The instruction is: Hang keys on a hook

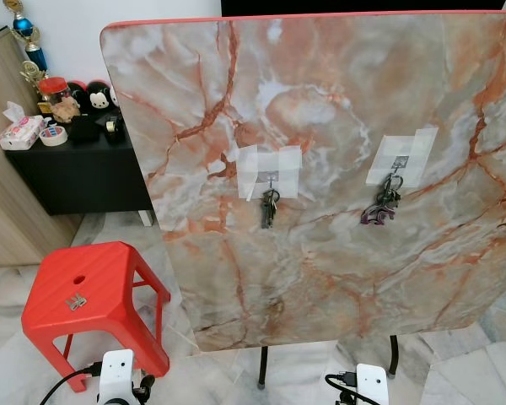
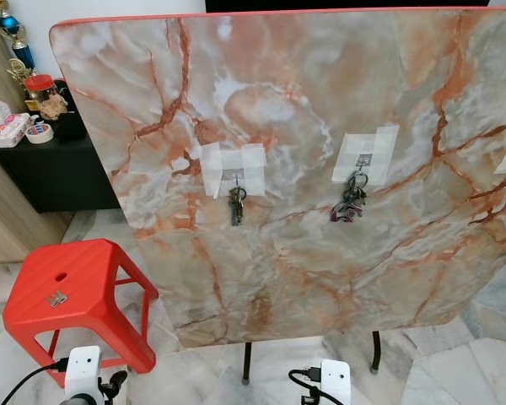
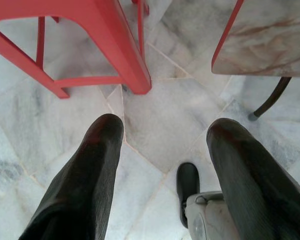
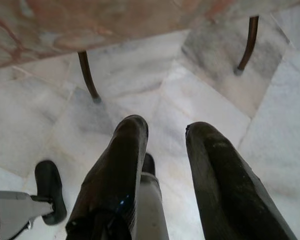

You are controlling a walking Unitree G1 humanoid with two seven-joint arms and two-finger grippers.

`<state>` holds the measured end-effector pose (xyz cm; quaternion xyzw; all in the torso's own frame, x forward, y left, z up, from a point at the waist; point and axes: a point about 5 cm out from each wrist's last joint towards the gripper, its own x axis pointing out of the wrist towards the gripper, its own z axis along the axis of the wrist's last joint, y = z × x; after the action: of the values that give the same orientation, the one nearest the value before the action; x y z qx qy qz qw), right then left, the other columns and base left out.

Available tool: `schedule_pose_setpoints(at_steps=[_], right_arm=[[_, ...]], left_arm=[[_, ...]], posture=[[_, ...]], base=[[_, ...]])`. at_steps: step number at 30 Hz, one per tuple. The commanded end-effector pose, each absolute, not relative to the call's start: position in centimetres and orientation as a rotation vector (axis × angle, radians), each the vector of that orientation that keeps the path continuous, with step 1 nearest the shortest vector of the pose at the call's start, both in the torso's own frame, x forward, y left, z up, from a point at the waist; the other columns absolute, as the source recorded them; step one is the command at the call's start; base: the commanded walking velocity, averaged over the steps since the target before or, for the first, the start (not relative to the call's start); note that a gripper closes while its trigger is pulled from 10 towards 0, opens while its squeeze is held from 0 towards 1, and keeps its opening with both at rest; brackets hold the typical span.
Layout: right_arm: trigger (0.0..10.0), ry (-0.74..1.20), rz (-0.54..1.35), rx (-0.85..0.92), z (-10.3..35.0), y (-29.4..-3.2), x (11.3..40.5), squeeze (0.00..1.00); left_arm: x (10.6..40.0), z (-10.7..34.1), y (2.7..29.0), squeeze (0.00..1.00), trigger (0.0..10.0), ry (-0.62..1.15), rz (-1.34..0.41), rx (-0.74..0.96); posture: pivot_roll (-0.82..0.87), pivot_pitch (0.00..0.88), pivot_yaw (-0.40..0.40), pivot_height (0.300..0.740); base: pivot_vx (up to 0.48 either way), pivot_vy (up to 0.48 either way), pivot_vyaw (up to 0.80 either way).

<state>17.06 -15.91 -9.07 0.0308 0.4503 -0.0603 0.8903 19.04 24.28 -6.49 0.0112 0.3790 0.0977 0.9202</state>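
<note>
A marble-patterned tabletop (image 1: 337, 278) stands upright before me. Two small hooks are taped to it with white tape. A bunch of dark keys (image 1: 270, 207) hangs from the left hook (image 1: 271, 178). A second bunch with a purple charm (image 1: 381, 207) hangs from the right hook (image 1: 396, 164). My left gripper (image 3: 166, 127) hangs low over the floor beside the stool, open and holding nothing. My right gripper (image 4: 166, 129) also points at the floor, near the table's legs, open and holding nothing.
A red plastic stool (image 1: 84, 291) stands to the left of the tabletop. Behind it a black cabinet (image 1: 84, 164) carries tissues, tape, jars and a trophy. Thin dark table legs (image 1: 263, 367) rest on the pale marble floor (image 3: 160, 105).
</note>
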Motion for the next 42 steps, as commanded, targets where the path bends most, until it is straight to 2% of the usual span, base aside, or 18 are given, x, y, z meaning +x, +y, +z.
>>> schedule_pose_setpoints(at_steps=[1, 12, 26, 42], right_arm=[[10.0, 0.919, -0.101, 0.057, -8.9, -15.5, 17.3, 0.0], [10.0, 0.923, -0.075, 0.038, -9.0, -15.5, 17.4, 0.0], [10.0, 0.932, -0.077, 0.063, -9.1, -15.2, 17.1, 0.0], [10.0, 0.94, -0.086, 0.06, -9.1, -15.2, 17.1, 0.0]], left_arm=[[18.1, -7.0, 24.6, 0.0, 10.0, 0.82, 0.224, 0.011], [17.6, -7.4, 24.3, 0.0, 10.0, 0.853, 0.218, 0.009], [16.8, -7.7, 24.5, 0.0, 10.0, 0.895, 0.226, -0.001], [16.2, -8.0, 24.5, 0.0, 10.0, 0.916, 0.235, -0.01]], posture=[[0.01, 0.0, 0.0, 0.74], [0.01, 0.0, -0.011, 0.74], [0.01, 0.0, -0.012, 0.74], [0.02, 0.0, -0.013, 0.74]], base=[[0.0, 0.0, 0.8], [0.0, 0.0, 0.76], [0.0, 0.0, 0.0], [0.0, 0.284, 0.0]])
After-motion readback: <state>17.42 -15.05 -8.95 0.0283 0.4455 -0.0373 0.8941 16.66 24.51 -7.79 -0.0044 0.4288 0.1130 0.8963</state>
